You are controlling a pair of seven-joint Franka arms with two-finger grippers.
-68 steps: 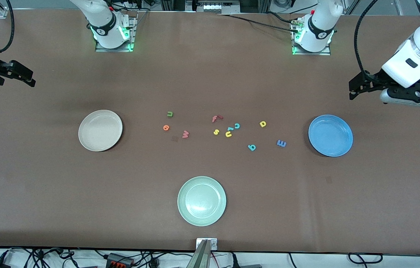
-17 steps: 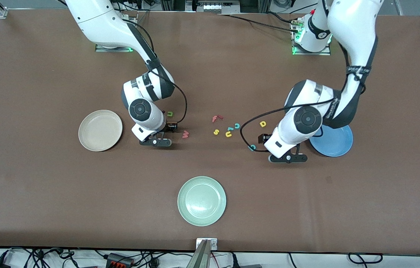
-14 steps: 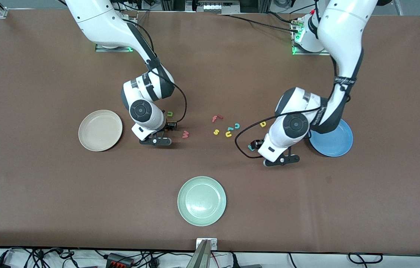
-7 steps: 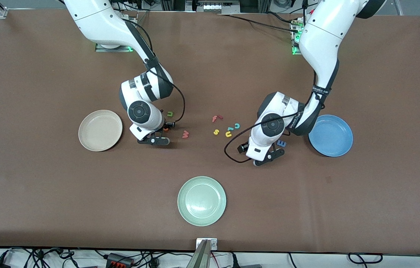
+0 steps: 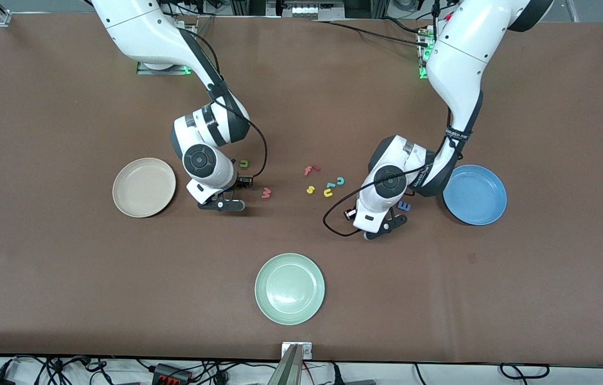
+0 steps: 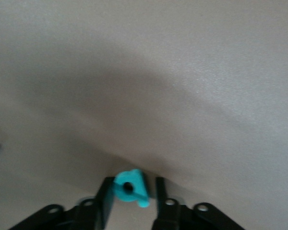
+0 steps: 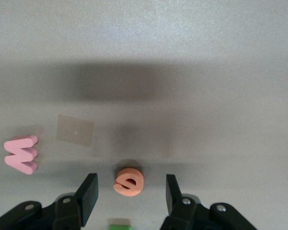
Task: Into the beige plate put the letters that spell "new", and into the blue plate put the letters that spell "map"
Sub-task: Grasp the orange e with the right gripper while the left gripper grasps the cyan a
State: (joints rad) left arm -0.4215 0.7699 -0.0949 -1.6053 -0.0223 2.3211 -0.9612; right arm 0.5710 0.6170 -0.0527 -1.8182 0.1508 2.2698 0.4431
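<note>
The teal a [image 6: 129,188] lies on the table with my left gripper [image 6: 133,183] closing in on both sides of it; in the front view the left gripper [image 5: 363,214] hides that letter. My right gripper [image 7: 131,183] stands open, low over the table, with the orange e [image 7: 128,181] loose between its fingers. The pink w [image 7: 21,154] and green n [image 7: 119,225] lie close by. Blue m [image 5: 403,205] sits beside the left hand. The yellow p is hidden under the left arm. The beige plate [image 5: 144,187] and the blue plate [image 5: 478,195] hold nothing.
A pale green plate [image 5: 290,289] sits nearest the front camera. Between the two hands lie a red f [image 5: 311,170], teal c [image 5: 340,181], yellow s [image 5: 310,189] and yellow u [image 5: 328,192]. A pale square patch [image 7: 75,130] marks the table by the w.
The left arm swung from beside the blue plate over to the teal a, came down and is closing its jaws in around it. The right gripper has come across and down over the e.
</note>
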